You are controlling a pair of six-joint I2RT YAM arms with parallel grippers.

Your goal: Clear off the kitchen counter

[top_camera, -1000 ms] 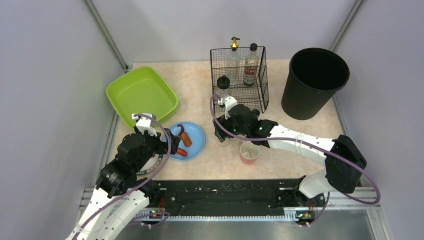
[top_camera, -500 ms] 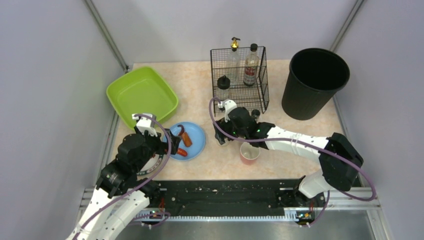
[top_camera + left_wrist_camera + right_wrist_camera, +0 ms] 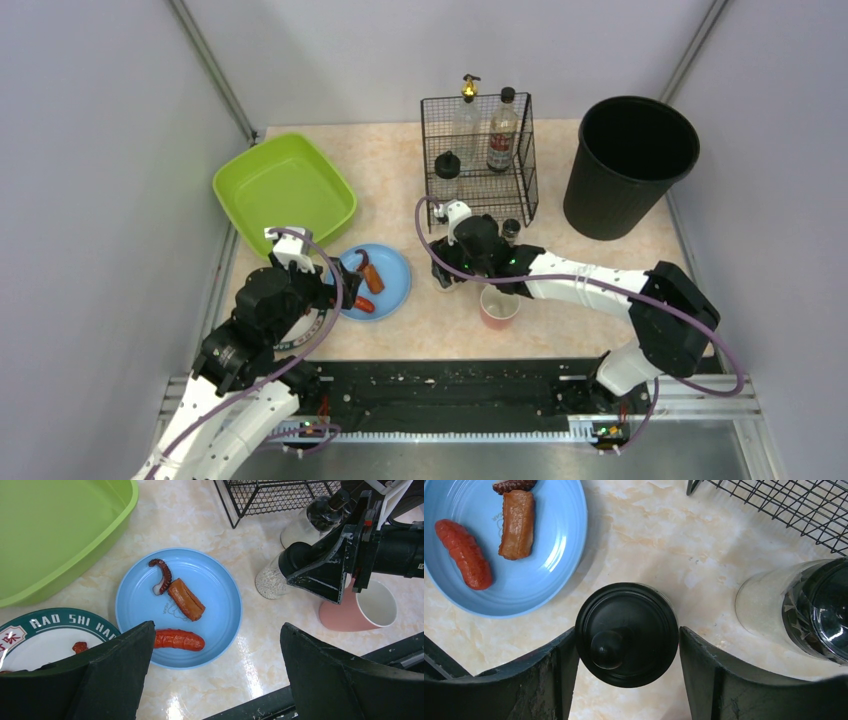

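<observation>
The kitchen counter [image 3: 400, 170] is beige mottled stone-look. A glass shaker with a black lid [image 3: 626, 635] stands on it beside the blue plate [image 3: 392, 270]. My right gripper [image 3: 626, 634] is straddling the lid. One finger [image 3: 559, 670] touches it and a thin gap remains at the other, so the gripper is open. In the left wrist view the shaker's grain-filled body [image 3: 272, 580] shows under that gripper. My left gripper [image 3: 216, 630] hovers wide open over the blue plate's [image 3: 215, 595] near edge, holding nothing. The plate carries a red sausage [image 3: 178, 640], a brown piece [image 3: 186, 599] and a tentacle [image 3: 162, 575].
A second black-lidded shaker [image 3: 794, 610] stands just right of the first. A pink cup [image 3: 499, 305] sits near the front. A green-rimmed white plate [image 3: 45, 640] lies left of the blue one. The lime tub [image 3: 285, 190], wire rack with bottles [image 3: 480, 160] and black bin [image 3: 628, 165] are behind.
The right gripper has lowered slightly and its jaws have narrowed around the shaker's lid. The left arm has not moved.
</observation>
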